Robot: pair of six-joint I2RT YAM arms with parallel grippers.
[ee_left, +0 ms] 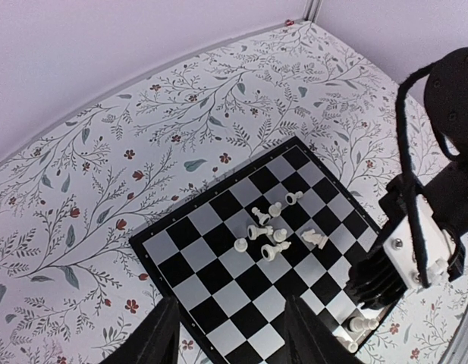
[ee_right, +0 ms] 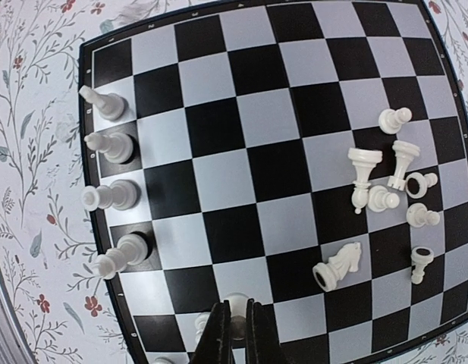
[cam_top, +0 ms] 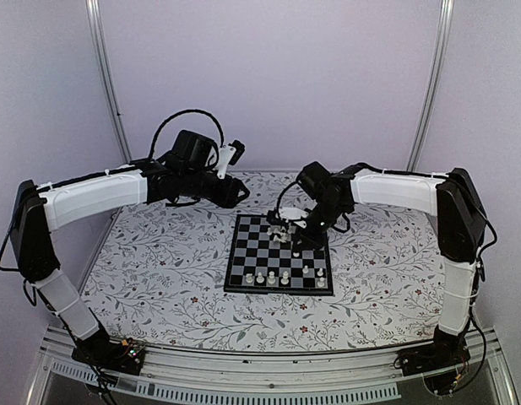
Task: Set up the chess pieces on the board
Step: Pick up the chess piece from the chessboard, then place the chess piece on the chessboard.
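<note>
The black and pale chessboard (cam_top: 262, 250) lies mid-table. Several white pieces (cam_top: 260, 277) stand along its near edge; in the right wrist view they form a row (ee_right: 110, 196) at the board's left edge. More white pieces lie tipped in a heap (ee_right: 385, 193) with a fallen knight (ee_right: 338, 265); the heap also shows in the left wrist view (ee_left: 268, 231). My right gripper (ee_right: 234, 311) is shut on a small white piece (ee_right: 235, 299) just over the board (ee_right: 218, 167); in the top view it (cam_top: 287, 228) is above the board's middle, right of centre. My left gripper (ee_left: 232, 307) is open and empty, high beyond the board's far left corner (cam_top: 236, 192).
The floral table surface (cam_top: 159, 270) surrounds the board. The right arm (ee_left: 423, 227) fills the right side of the left wrist view above the board (ee_left: 218, 280). Another standing piece (ee_right: 201, 324) is close beside my right fingers. Walls and metal posts (cam_top: 108, 93) bound the back.
</note>
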